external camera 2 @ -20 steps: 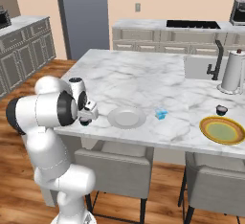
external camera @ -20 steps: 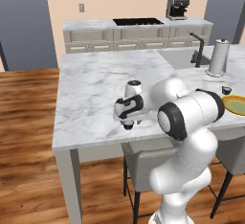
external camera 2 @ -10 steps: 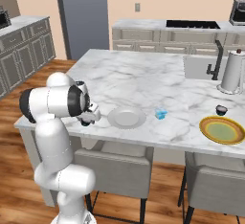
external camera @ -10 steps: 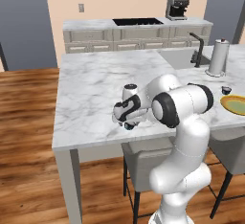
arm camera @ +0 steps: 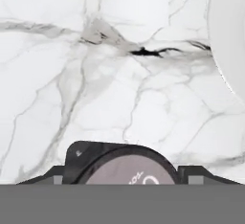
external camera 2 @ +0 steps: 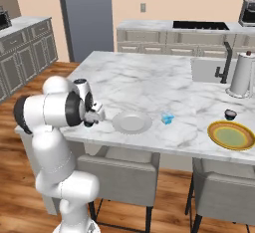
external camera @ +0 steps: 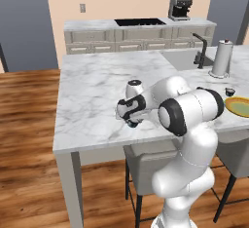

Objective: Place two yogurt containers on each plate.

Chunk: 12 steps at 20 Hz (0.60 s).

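A simulated kitchen with a white robot arm reaching low over the near edge of a marble island counter (external camera 2: 149, 77). Its gripper (external camera: 132, 121) sits just above the stone, a little to the left of the pale grey plate (external camera 2: 131, 123). In the hand view a dark yogurt cup (arm camera: 127, 168) with a pale printed top lies right between the two dark fingertips (arm camera: 201, 173), which stand close against its sides, so the gripper appears closed on the cup, though actual contact is cut off by the lower edge of that picture. Holding the cup here, just beside the grey plate, fits the job of loading two containers onto each plate; the curved pale edge at the right of the hand view is that plate's rim (arm camera: 229, 50), so the drop-off point seems near. The grey plate looks bare. Further right on the counter, a small light-blue tub (external camera 2: 168, 119) sits between the two plates, apart from both. The yellow-rimmed plate with an olive centre (external camera 2: 231, 135) lies near the right end, also seemingly bare, and another dark cup (external camera 2: 230, 114) stands just behind it, not on it. A white paper towel roll on a holder stands beside the sink tap (external camera 2: 224, 62). From the two base cameras the gripper is in view, with the small dark cup showing between its fingertips, but it cannot be made out there whether the cup is lifted clear of the counter or still resting on it. In the left base view the arm hides the grey plate entirely and the yellow plate is cut by the picture edge.
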Available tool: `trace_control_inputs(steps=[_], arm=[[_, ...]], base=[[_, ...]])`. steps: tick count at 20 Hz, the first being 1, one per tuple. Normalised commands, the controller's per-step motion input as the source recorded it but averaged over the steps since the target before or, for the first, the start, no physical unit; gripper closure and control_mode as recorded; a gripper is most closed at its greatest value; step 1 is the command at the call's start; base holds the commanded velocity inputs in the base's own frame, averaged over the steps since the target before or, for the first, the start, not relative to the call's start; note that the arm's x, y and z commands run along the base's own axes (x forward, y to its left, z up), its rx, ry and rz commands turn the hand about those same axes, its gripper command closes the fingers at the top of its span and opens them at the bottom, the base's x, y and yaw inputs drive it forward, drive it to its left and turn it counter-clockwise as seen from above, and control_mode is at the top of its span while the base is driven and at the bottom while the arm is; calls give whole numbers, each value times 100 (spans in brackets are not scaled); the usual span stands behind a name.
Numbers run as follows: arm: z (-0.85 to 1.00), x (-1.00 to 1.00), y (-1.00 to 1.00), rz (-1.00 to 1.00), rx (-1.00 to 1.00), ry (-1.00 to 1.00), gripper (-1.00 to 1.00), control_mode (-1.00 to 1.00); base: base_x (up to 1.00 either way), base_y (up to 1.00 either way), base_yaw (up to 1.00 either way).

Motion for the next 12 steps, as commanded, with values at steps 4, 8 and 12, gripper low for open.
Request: trace_control_inputs(steps=[4,8,12], arm=[[85,-50,-74,-9,-19,-4,100,-100],[54,-20,-89,-14,-35,0,100,-100],[26,22,-100,-20,-28,7,100,-100]], base=[[0,0,0],[0,0,0],[0,0,0]])
